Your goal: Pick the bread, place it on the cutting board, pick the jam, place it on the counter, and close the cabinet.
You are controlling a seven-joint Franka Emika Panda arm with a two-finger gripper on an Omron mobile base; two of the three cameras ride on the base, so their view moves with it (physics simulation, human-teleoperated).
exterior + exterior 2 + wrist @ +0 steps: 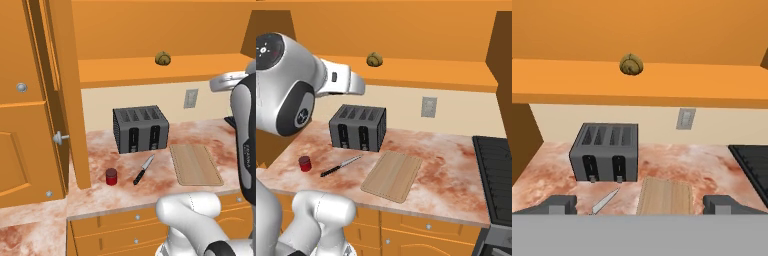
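Observation:
The bread [631,65] is a small lumpy yellow-brown roll on the open cabinet's shelf [677,82], also seen as the bread [162,58] and the bread [374,59]. My gripper [641,205] is open and empty, held back from the shelf, with the bread above and ahead of it. The cutting board [195,164] lies flat and bare on the marbled counter [100,150], right of the toaster. The red jam [111,176] jar stands on the counter near the front left, also seen as the jam [304,163]. The cabinet's left door [65,90] hangs open towards me.
A dark toaster [140,128] stands under the shelf at the wall. A black-handled knife [143,169] lies between the jar and the board. A black stove [496,170] borders the counter on the right. A tall orange side cabinet [20,130] stands at the left.

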